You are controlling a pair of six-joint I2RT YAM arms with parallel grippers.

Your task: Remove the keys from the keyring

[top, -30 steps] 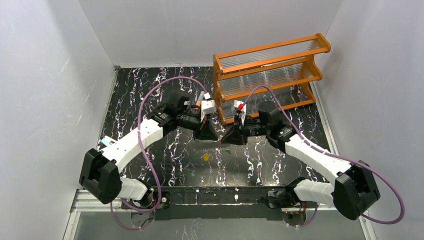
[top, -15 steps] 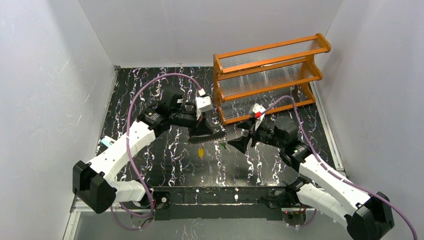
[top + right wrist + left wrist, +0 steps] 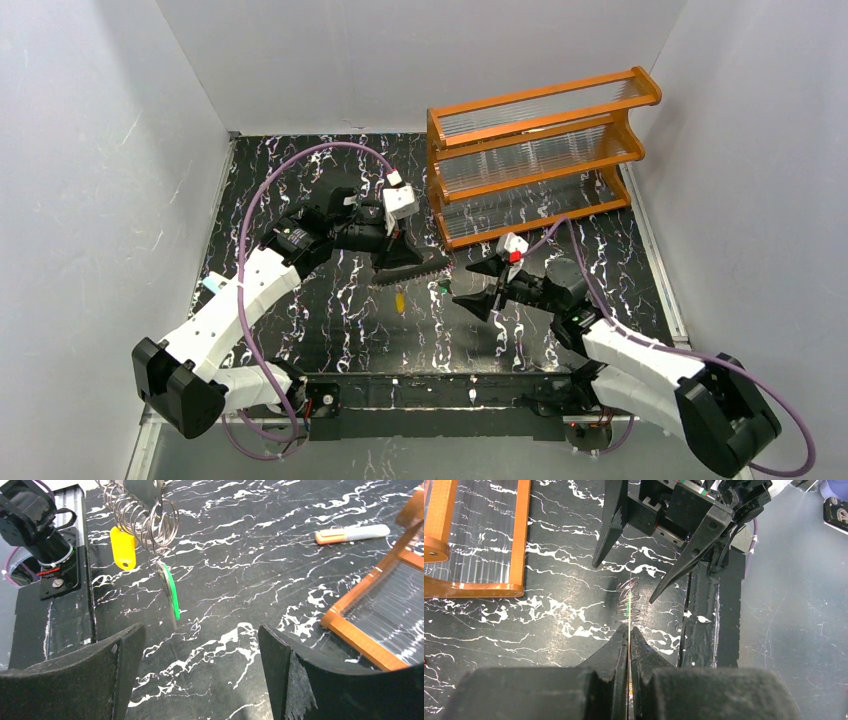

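Clearly the step in hand is drawing a key off while the other arm holds the ring. At centre left of the overhead view the left gripper [image 3: 404, 268] is clenched on the keyring [image 3: 145, 515], a bunch of thin silvery loops held up off the table. In its wrist view the fingers close on a thin metal edge, with the loops just beyond. The yellow key [image 3: 123, 547] hangs below the ring, and right of it the green key [image 3: 173, 596] dangles tilted, edge-on to the right wrist camera. Further right, the right gripper [image 3: 464, 287] is spread wide and empty, the green key just ahead of its gap and touching neither finger.

To do this well, I judge the right gripper should close flat across the green head, not on its edge. It should then work the key along the wire to the split end rather than tug, while the left holds firm so the loops do not swing. How many loops the key threads I cannot tell.

For room, the black marbled table [image 3: 300, 200] is open at left and beneath the keys. The orange rack [image 3: 540, 150] stands near at upper right, with an orange-and-grey stick [image 3: 352, 532] lying by it. A pull is therefore better drawn toward the lower frame, stopping short of the base bar [image 3: 430, 390].
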